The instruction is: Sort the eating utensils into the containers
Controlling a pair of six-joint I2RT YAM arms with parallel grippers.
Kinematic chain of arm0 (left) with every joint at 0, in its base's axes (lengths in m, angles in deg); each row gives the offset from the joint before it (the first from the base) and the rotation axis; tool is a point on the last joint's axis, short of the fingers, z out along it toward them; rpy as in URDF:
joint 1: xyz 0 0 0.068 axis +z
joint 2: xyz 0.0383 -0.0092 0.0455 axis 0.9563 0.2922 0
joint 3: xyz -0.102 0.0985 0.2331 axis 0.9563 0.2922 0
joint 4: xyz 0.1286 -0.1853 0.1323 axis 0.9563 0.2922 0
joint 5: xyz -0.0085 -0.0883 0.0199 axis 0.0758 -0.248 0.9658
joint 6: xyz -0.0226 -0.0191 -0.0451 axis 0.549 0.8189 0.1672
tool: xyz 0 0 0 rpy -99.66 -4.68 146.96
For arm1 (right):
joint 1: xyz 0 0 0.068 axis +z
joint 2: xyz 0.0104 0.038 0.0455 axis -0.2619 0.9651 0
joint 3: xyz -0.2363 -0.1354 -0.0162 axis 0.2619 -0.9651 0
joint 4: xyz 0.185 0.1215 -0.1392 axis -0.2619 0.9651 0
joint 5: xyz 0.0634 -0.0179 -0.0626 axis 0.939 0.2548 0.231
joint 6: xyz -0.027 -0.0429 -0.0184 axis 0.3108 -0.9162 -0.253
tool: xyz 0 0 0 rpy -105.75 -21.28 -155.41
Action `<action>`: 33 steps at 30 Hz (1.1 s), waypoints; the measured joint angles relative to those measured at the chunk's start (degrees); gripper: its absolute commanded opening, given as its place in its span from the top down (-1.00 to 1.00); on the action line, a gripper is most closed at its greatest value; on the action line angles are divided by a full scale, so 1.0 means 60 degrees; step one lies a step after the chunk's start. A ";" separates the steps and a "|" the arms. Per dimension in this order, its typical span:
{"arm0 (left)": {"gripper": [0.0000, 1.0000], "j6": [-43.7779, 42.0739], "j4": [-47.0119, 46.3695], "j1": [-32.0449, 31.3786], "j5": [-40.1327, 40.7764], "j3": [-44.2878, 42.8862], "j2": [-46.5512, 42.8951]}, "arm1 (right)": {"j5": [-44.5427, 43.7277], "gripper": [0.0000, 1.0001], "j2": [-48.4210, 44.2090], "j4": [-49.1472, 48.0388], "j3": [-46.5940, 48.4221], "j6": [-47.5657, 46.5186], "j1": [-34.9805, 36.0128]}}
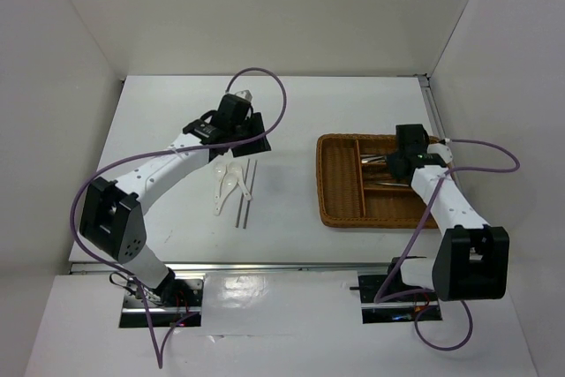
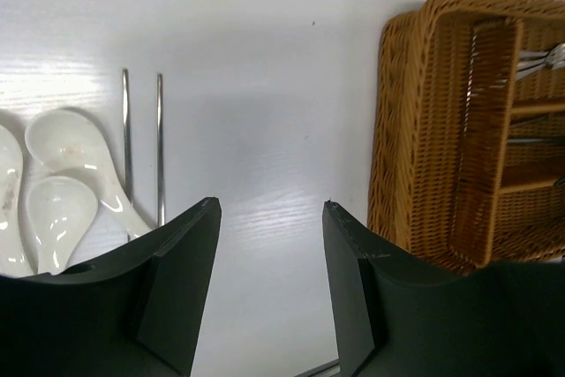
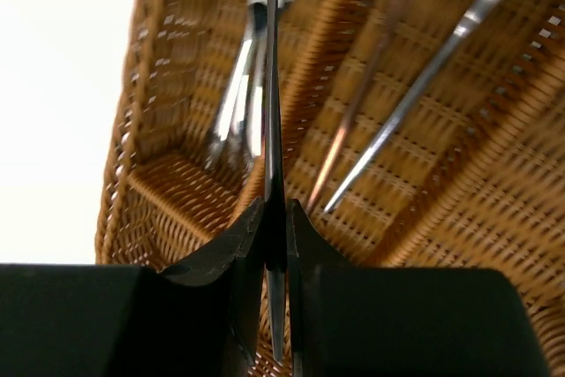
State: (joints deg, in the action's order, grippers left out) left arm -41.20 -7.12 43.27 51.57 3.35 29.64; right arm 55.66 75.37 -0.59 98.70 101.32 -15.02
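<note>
The brown wicker tray (image 1: 340,184) lies right of centre; it also shows in the left wrist view (image 2: 415,130). My right gripper (image 1: 395,163) hangs inside it, shut (image 3: 276,209) on a thin silver chopstick. Several silver utensils (image 3: 237,116), a reddish-brown stick (image 3: 353,121) and a silver stick (image 3: 424,77) lie in the compartments. White spoons (image 1: 226,181) and two thin chopsticks (image 1: 244,193) lie on the table left of the tray. My left gripper (image 1: 252,140) hovers just behind them, open and empty (image 2: 269,203), with the spoons (image 2: 62,183) and chopsticks (image 2: 141,147) to its left.
White walls close in the table on the left, back and right. The tray's long slot (image 2: 481,130) runs along its near-left side. The arm bases stand at the near edge (image 1: 265,267).
</note>
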 measured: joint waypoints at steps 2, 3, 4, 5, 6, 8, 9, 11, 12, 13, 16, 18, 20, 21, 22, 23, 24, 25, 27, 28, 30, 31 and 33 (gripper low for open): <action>-0.27 0.0000 0.0018 -0.0015 -0.0047 0.0178 0.0000 | -0.0073 1.00 0.0007 0.0157 -0.0073 0.0335 -0.0036; -0.27 0.0000 0.0051 -0.0018 -0.0069 0.0237 0.0000 | -0.0095 1.00 0.0022 0.0219 -0.0087 0.0484 -0.0044; -0.27 0.0000 0.0084 -0.0029 -0.0087 0.0273 0.0000 | -0.0146 1.00 0.0062 0.0273 -0.0095 0.0696 -0.0051; -0.27 0.0000 0.0113 -0.0033 -0.0091 0.0277 0.0000 | -0.0200 1.00 0.0117 0.0350 -0.0098 0.0907 -0.0055; -0.27 -0.0007 0.0113 -0.0033 -0.0095 0.0277 0.0000 | -0.0270 0.99 0.0168 0.0433 -0.0098 0.1126 -0.0055; -0.27 -0.0015 0.0098 -0.0033 -0.0095 0.0277 0.0000 | -0.0382 0.96 0.0291 0.0605 -0.0106 0.1497 -0.0055; -0.27 -0.0033 0.0098 -0.0033 -0.0091 0.0277 0.0000 | -0.0433 0.96 0.0353 0.0685 -0.0106 0.1679 -0.0055; -0.27 -0.0076 0.0102 -0.0033 -0.0087 0.0277 0.0000 | -0.0484 0.96 0.0452 0.0783 -0.0109 0.1953 -0.0055; -0.27 -0.0142 0.0098 -0.0033 -0.0087 0.0277 0.0000 | -0.0488 0.94 0.0506 0.0812 -0.0106 0.2058 -0.0055; -0.27 -0.0182 0.0098 -0.0033 -0.0087 0.0277 0.0000 | -0.0481 0.94 0.0568 0.0823 -0.0109 0.2157 -0.0055; -0.27 -0.0215 0.0098 -0.0033 -0.0087 0.0277 0.0000 | -0.0419 0.85 0.0805 0.0827 -0.0117 0.2390 -0.0055; -0.27 -0.0219 0.0098 -0.0033 -0.0087 0.0277 0.0000 | -0.0375 0.61 0.0980 0.0831 -0.0117 0.2459 -0.0055; -0.27 -0.0233 0.0098 -0.0033 -0.0084 0.0277 0.0000 | -0.0339 0.26 0.1151 0.0838 -0.0117 0.2543 -0.0055; -0.27 -0.0240 0.0098 -0.0033 -0.0084 0.0280 0.0000 | -0.0321 0.22 0.1231 0.0841 -0.0113 0.2554 -0.0055; -0.27 -0.0244 0.0091 -0.0033 -0.0084 0.0288 0.0000 | -0.0313 0.13 0.1308 0.0860 -0.0113 0.2524 -0.0055; -0.27 -0.0248 0.0069 -0.0033 -0.0080 0.0313 0.0000 | -0.0302 0.10 0.1366 0.0871 -0.0109 0.2495 -0.0055; -0.27 -0.0248 0.0076 -0.0033 -0.0084 0.0328 0.0000 | -0.0284 0.10 0.1399 0.0892 -0.0091 0.2426 -0.0055; -0.27 -0.0248 0.0051 -0.0033 -0.0080 0.0375 0.0000 | -0.0248 0.07 0.1424 0.0947 -0.0025 0.2346 -0.0055; -0.27 -0.0248 0.0066 -0.0033 -0.0073 0.0437 0.0000 | -0.0204 -0.02 0.1424 0.1002 0.0208 0.2116 -0.0055; -0.27 -0.0255 0.0076 -0.0033 -0.0066 0.0452 0.0004 | -0.0168 -0.06 0.1421 0.1002 0.0342 0.1978 -0.0055; -0.27 -0.0317 0.0102 -0.0033 0.0007 0.0452 0.0047 | -0.0036 -0.06 0.1362 0.1002 0.0670 0.1606 -0.0055; -0.27 -0.0437 0.0109 -0.0029 0.0058 0.0452 0.0098 | 0.0062 -0.06 0.1275 0.0991 0.0801 0.1406 -0.0055; -0.24 -0.0579 0.0127 -0.0018 0.0197 0.0452 0.0284 | 0.0313 -0.12 0.0933 0.0980 0.0954 0.0991 -0.0055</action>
State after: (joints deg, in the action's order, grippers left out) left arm -44.67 -6.36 43.16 52.75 6.06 31.35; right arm 57.54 80.97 5.29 104.43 107.27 -15.35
